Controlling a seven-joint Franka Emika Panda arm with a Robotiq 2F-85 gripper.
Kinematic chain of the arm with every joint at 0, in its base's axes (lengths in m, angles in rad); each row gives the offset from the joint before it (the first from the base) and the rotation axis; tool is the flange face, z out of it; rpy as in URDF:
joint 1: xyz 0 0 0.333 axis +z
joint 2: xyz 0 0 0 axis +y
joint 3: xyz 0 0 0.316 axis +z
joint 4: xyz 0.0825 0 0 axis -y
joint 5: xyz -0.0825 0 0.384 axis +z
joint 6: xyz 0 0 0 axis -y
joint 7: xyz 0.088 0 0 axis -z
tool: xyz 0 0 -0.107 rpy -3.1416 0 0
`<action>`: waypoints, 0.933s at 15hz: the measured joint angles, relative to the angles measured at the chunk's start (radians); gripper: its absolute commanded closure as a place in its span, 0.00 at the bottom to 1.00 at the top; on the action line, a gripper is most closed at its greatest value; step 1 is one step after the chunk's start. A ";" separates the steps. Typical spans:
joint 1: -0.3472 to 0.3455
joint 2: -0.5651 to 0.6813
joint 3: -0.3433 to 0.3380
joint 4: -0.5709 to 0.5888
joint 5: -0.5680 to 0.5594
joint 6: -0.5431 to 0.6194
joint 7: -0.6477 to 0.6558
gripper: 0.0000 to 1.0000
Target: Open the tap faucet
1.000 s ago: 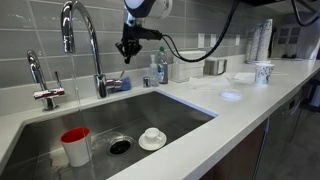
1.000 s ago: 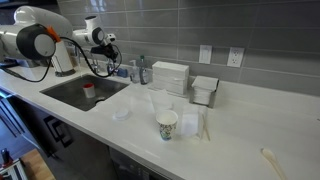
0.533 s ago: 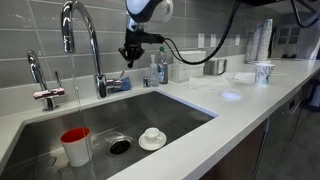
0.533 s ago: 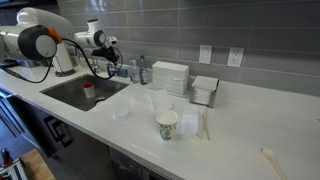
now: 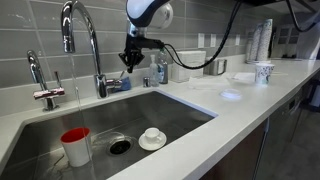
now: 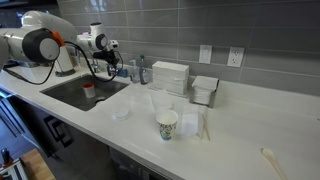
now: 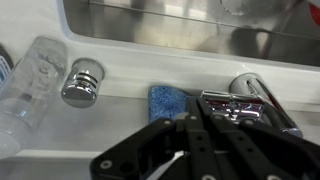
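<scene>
Wrist view: sponge (image 7: 170, 101) beside tap faucet (image 7: 262, 98); exterior view: red cup (image 5: 75, 146).

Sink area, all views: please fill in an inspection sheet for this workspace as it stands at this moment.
Surface: white counter around a steel sink.
Job's things: tap faucet stands at the sink's back edge. A thin stream of water runs from it, and nothing touches it.
Clutter: red cup and white dish in the sink. Blue sponge and clear bottle on the back ledge. Paper cup on the counter.
Gripper: the gripper hovers above the ledge beside the faucet, fingers together, holding nothing.
Cables: black cable sags from the gripper over the counter.
Surroundings: grey tiled wall with an outlet.
</scene>
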 measured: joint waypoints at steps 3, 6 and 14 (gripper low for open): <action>-0.006 0.006 0.012 0.002 0.015 0.010 -0.002 0.93; -0.010 0.009 0.022 0.002 0.028 0.032 -0.005 0.94; -0.028 0.016 0.045 0.004 0.034 0.066 -0.016 0.93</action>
